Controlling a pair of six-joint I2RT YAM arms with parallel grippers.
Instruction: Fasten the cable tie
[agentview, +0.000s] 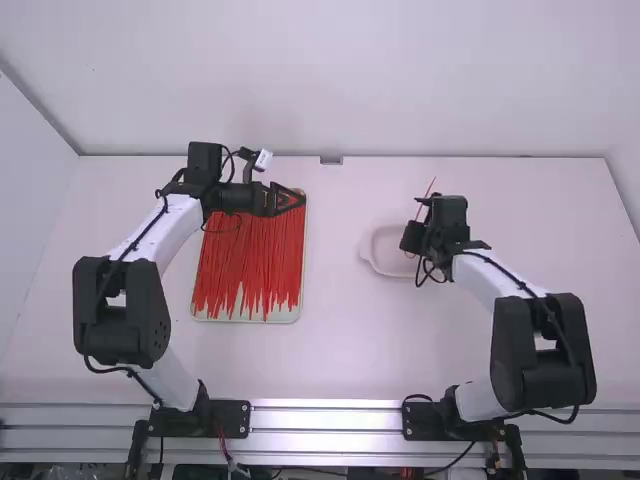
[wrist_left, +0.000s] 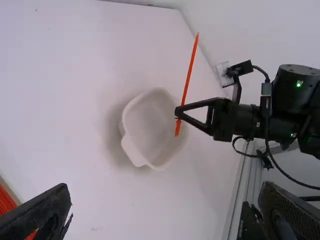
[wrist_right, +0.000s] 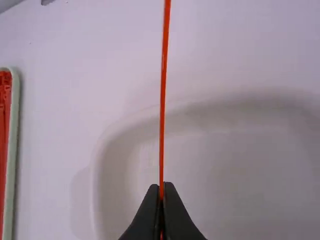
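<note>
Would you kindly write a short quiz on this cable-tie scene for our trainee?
1. True or false: the right pincer is shut on a single cable tie.
2. What lies below that tie? A) white bowl B) blue cup C) metal plate
3. Fill in: the left pincer hovers over the far end of the ___ holding loose red ties.
Key: 1 true; 2 A; 3 tray.
</note>
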